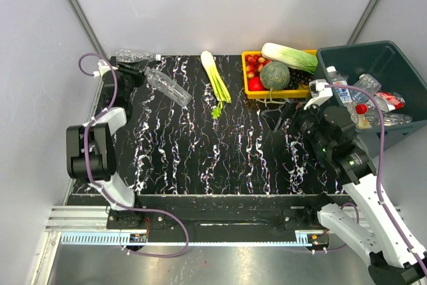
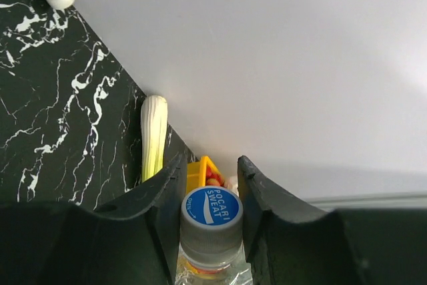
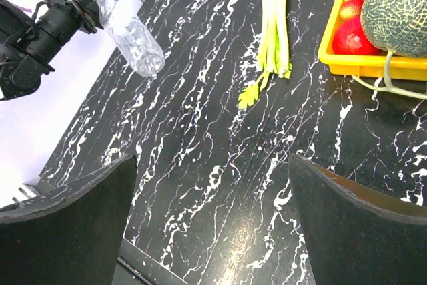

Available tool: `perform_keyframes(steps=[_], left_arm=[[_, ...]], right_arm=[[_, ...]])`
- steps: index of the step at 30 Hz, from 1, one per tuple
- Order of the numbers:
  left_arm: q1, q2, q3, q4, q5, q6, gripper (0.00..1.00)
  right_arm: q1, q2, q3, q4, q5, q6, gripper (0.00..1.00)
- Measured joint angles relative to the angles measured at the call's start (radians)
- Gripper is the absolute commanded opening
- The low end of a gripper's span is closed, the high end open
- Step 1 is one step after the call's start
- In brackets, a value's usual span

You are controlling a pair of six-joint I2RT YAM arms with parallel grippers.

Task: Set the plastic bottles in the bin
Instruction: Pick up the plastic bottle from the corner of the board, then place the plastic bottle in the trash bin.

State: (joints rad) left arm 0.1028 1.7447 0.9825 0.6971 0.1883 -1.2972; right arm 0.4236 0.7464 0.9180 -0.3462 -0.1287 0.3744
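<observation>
At the far left of the black, white-veined counter (image 1: 200,158), the left hand (image 2: 211,181) is clamped on the neck of a clear plastic bottle with a blue cap (image 1: 170,87). The bottle's long axis runs diagonally, with the cap in the hand at the far-left corner and the base pointing right and toward the near edge. Whether the base touches the counter cannot be told. Just behind it, a second clear plastic bottle (image 1: 135,54) lies along the far edge, cap pointing right; the left wrist view cuts off all but its cap end.

A pale green celery stalk (image 1: 215,77) lies near the middle. The small yellow plastic tray (image 3: 360,65) holds a netted green melon (image 1: 274,75), red fruits (image 1: 253,65) and a pale cabbage (image 1: 290,57).

The right hand (image 3: 212,165) hovers over bare counter, its fingers wide apart and holding nothing. At the far right, the dark teal rectangular plastic bin (image 1: 380,55) holds several clear bottles (image 1: 365,83), jumbled and hard to count. The right arm hides the bin's near-left corner.
</observation>
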Motion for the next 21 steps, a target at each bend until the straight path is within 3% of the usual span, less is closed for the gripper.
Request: perform_keyframes(steps=[12,21], left_arm=[[-0.090,-0.310,0.054,-0.547,0.217,0.438,0.00],[-0.278,-0.508,-0.045,-0.653,0.336,0.636,0.00]], right_arm=[[0.000,-0.002,0.021,-0.045,-0.076,0.008,1.00],[0.001,0.110,0.017,0.001,-0.173,0.091,0.98]])
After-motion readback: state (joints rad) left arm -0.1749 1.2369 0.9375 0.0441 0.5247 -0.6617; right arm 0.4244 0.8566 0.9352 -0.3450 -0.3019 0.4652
